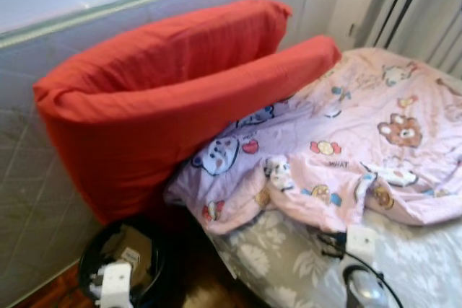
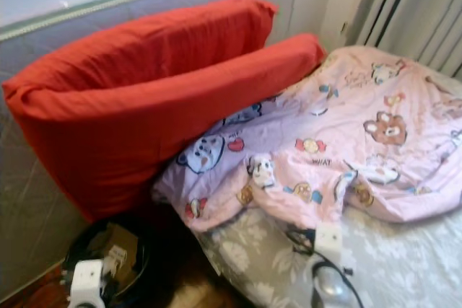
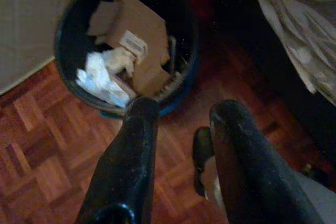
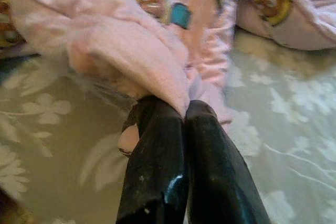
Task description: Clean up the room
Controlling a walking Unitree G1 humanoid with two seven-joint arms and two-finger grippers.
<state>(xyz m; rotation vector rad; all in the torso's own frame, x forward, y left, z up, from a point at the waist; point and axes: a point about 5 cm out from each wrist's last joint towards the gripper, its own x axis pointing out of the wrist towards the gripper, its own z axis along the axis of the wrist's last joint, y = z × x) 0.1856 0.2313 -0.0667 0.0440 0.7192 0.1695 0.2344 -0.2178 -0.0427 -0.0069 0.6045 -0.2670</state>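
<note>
Black fingers [image 4: 157, 145] of the right gripper [image 4: 184, 109] are pressed together on a fold of the pink cartoon-print blanket [image 1: 361, 149], pinching its hem just above the grey floral bedsheet [image 4: 273, 145]. The blanket lies rumpled across the bed, its near edge falling short of the mattress's front edge, where the sheet shows bare. Its far side runs under a folded red cushion [image 1: 166, 99] — this leans against the grey padded headboard [image 1: 29, 171] at the bed's left corner.

The left gripper [image 3: 181, 111] hangs with its fingers [image 3: 131, 150] apart, nothing between them, over the wooden parquet floor [image 3: 42, 145]. Just beyond its tips stands a round black waste bin [image 3: 65, 72] holding cardboard pieces [image 3: 136, 40] and crumpled white paper [image 3: 100, 77] — it sits on the floor beside the bed's front left corner, below the cushion. Pale curtains [image 1: 426, 5] hang behind the bed's far right side.
</note>
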